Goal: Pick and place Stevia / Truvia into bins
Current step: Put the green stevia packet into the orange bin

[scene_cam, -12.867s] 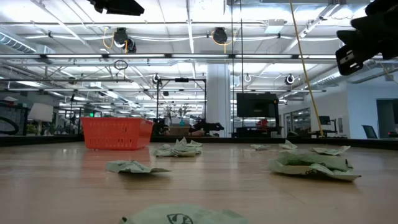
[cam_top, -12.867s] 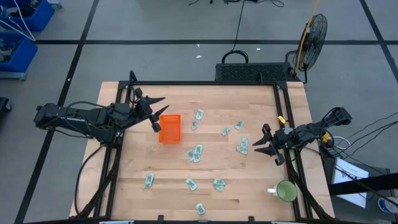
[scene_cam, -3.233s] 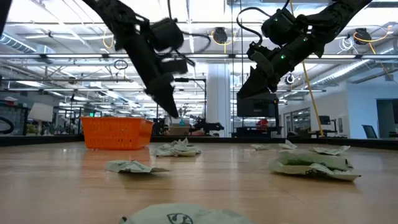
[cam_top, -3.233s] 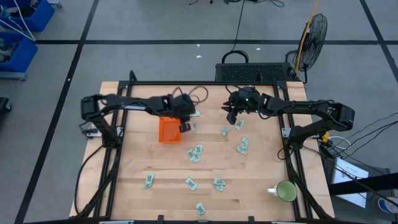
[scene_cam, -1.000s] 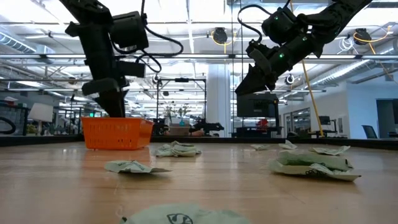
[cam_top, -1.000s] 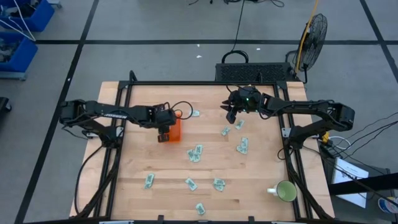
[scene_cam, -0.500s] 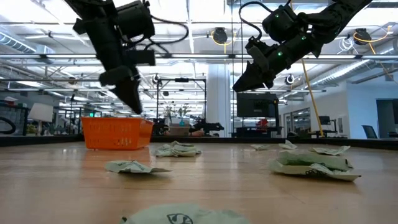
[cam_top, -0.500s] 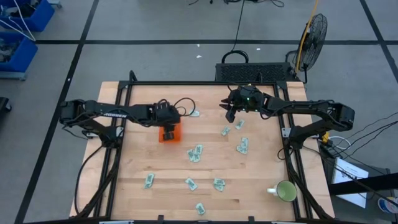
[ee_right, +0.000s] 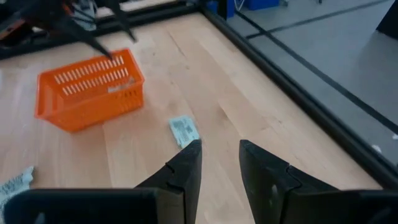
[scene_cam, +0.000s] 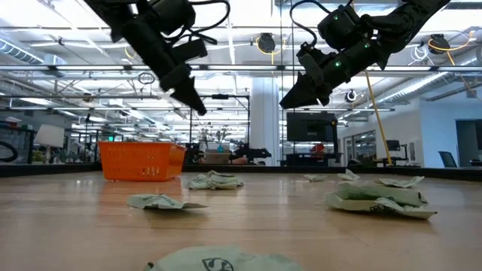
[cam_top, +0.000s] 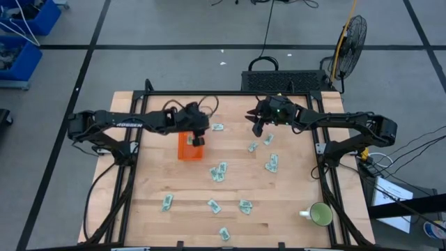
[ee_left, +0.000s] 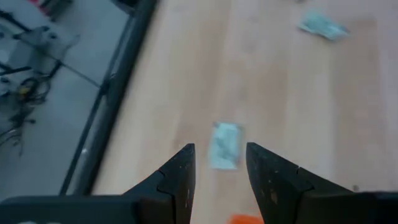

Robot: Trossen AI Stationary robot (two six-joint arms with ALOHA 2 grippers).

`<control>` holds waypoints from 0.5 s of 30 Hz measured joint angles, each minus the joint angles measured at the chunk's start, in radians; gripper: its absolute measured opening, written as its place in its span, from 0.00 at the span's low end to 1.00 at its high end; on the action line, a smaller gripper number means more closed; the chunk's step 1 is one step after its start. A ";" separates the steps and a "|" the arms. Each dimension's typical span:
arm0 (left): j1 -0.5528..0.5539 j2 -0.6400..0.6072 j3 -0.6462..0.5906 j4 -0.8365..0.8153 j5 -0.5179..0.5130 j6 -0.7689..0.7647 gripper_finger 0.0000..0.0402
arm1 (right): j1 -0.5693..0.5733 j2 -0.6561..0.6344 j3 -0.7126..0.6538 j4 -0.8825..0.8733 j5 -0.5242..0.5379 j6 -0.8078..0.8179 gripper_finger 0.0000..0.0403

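The orange bin stands at the table's far left, and a pale sachet shows through its wall. Several green-white Stevia sachets lie flat on the wood, among them one just right of the bin and others at mid-table. My left gripper hangs open and empty above the bin's far right corner, slanting down toward that near sachet. My right gripper hovers open and empty high over the far middle of the table, pointing at the same sachet.
A round green mug stands at the near right corner. A black frame rail runs along the table's far edge and down both sides. More sachets lie along the near part and on the right.
My left gripper has risen out of the orange bin and gone toward the table's right and far edge. It has tipped up from pointing steeply down to a slant. Its fingers stay open. The bin stays where it was.
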 joint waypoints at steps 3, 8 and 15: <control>0.048 0.031 0.093 -0.078 0.001 0.002 0.37 | 0.002 0.000 0.000 0.027 -0.004 0.000 0.25; 0.093 0.065 0.215 -0.137 -0.085 -0.032 0.37 | 0.019 0.019 0.001 0.090 -0.098 -0.021 0.25; 0.118 0.013 0.291 -0.159 -0.171 -0.013 0.37 | 0.071 0.184 0.081 0.193 -0.105 -0.132 0.28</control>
